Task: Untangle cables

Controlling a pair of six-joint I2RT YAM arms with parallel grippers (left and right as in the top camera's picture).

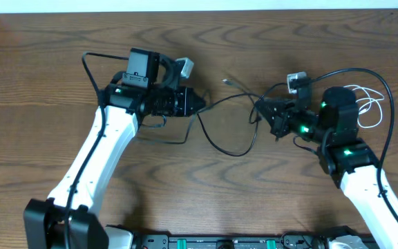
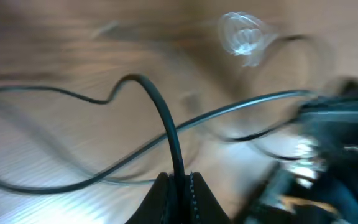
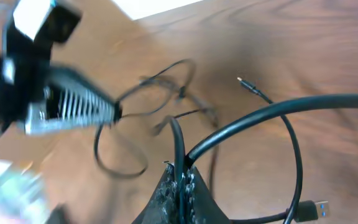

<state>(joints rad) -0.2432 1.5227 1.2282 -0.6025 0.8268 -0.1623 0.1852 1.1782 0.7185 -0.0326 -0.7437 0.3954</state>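
Twice clamped, the black cable (image 1: 232, 153) spans mid-bench (image 1: 47, 83): my left pincer (image 1: 200, 104) bites it at 9 o'clock, right pincer (image 1: 260, 113) at 3, I judge to spread its loop; white cable (image 1: 370, 104) lies farther toward 3.

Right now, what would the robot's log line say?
left tool: shut on black cable | right tool: shut on black cable | white cable: not held
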